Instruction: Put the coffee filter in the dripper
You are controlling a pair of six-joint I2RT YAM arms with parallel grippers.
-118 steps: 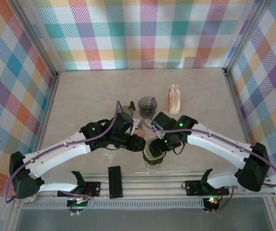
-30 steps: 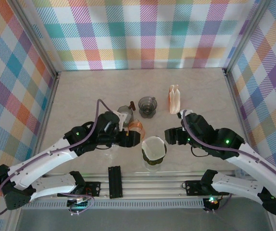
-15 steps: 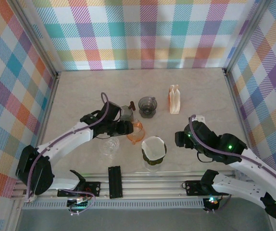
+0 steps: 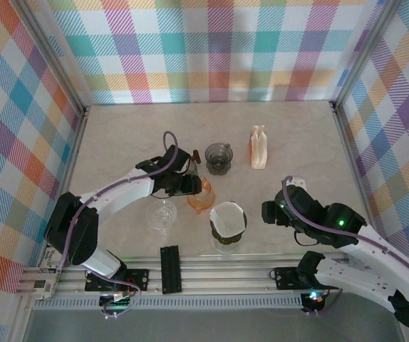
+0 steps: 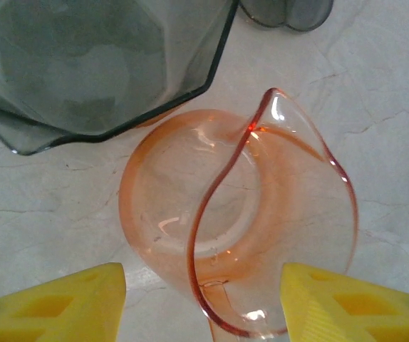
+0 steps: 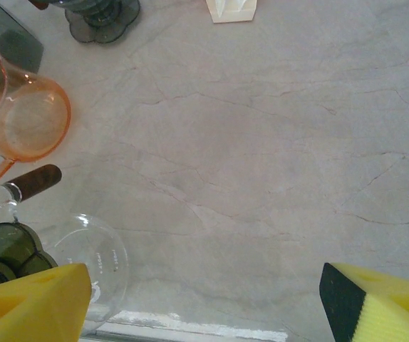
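Observation:
The white coffee filter (image 4: 228, 219) sits open inside an olive-green dripper (image 4: 225, 243) near the table's front middle. My left gripper (image 4: 193, 185) is behind and to the left of it, open. Its yellow fingers (image 5: 62, 303) straddle a clear orange jug (image 5: 247, 235) that stands upright on the table. My right gripper (image 4: 268, 211) is to the right of the filter, open with nothing between its fingers (image 6: 30, 303), over bare table. The olive dripper (image 6: 1, 249) shows at the left edge of the right wrist view, on a glass server (image 6: 90, 260).
A dark grey dripper (image 4: 219, 157) and a stack of folded filters (image 4: 259, 147) stand further back. A clear glass vessel (image 4: 162, 214) sits front left. A grey faceted glass piece (image 5: 97, 64) lies just beyond the orange jug. A wooden handle (image 6: 37, 179) sticks out by the server.
My left gripper has swung back from the front over the orange jug, and its jaws have widened. My right gripper has drawn away to the right of the filter.

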